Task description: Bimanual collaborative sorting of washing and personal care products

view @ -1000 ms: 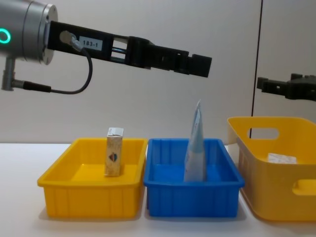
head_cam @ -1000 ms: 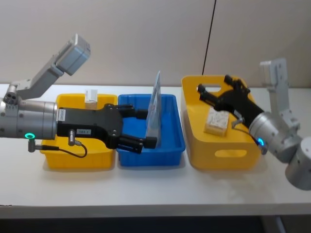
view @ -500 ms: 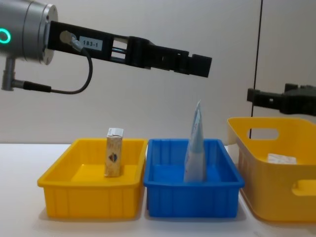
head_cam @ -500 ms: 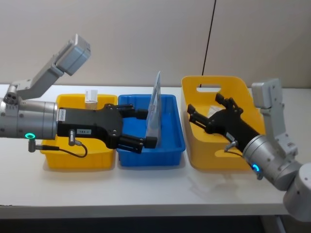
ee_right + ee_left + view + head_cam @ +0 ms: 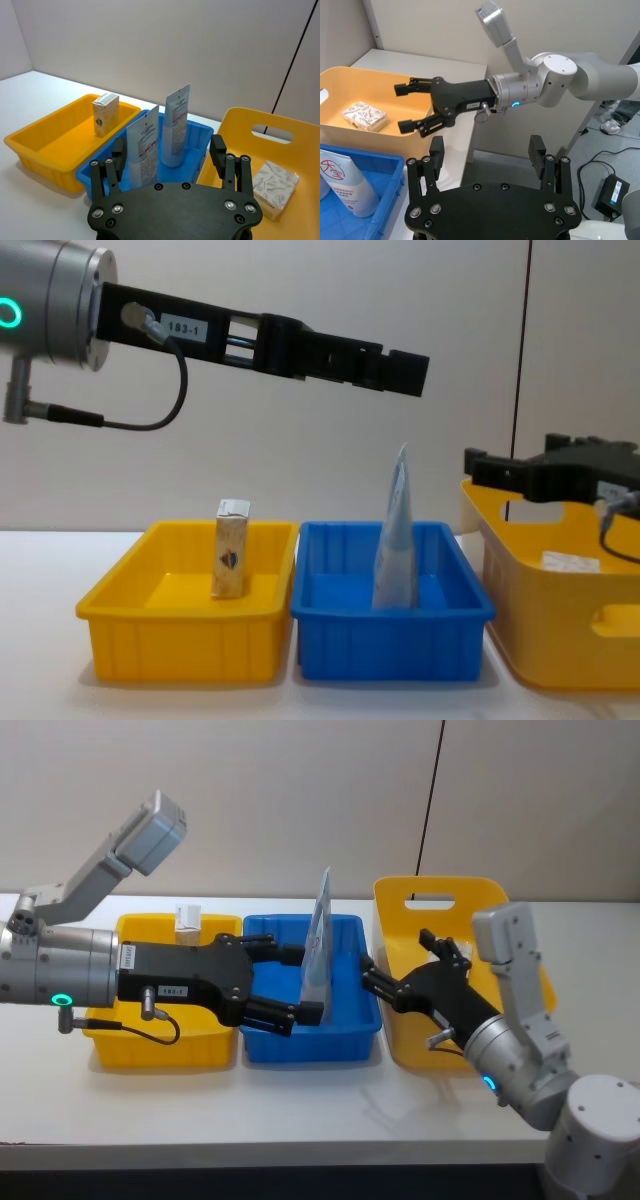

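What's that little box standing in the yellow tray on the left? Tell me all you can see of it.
It is a small cream carton, cardboard by the look of it, standing upright on the floor of the shallow yellow bin, towards the back. It has a white folded top and a dark blue emblem low on one face. It stands alone, apart from the bin's walls, with nothing else in that bin. The left gripper hovers over the neighbouring blue bin, not touching the carton.

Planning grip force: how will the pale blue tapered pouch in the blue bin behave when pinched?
The pale blue tapered plastic pouch stands tall on a small base in the blue plastic bin, so a nudge would probably tip it. Its thin, flat top suggests it may flex when squeezed. The open left pincer hovers above the bin.
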Robot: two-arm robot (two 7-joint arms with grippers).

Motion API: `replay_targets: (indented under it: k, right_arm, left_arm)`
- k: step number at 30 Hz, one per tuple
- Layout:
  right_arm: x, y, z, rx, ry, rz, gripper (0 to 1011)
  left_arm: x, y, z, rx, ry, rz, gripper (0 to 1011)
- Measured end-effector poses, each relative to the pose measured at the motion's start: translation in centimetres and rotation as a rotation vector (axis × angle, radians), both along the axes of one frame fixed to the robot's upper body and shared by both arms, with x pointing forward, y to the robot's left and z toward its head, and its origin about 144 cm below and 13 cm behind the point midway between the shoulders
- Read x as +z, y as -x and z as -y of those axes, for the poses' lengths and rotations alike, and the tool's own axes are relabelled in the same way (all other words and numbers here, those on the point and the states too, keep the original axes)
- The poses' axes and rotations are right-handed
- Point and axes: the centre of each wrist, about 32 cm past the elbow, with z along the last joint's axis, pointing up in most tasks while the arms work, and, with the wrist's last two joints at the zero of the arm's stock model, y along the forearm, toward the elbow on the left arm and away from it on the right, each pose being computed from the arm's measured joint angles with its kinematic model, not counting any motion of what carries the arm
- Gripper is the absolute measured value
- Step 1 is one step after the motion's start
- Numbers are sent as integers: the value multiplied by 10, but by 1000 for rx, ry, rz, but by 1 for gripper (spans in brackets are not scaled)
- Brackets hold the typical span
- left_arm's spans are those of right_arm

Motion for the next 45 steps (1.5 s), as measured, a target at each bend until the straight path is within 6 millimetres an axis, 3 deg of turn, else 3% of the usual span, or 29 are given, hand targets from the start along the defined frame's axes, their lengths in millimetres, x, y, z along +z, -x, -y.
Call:
replay_targets:
  k: [45]
  right_arm:
    - [-37,-68,-46,84,163,30,1004]
  left_arm:
    - [0,0,0,0,0,0,1002]
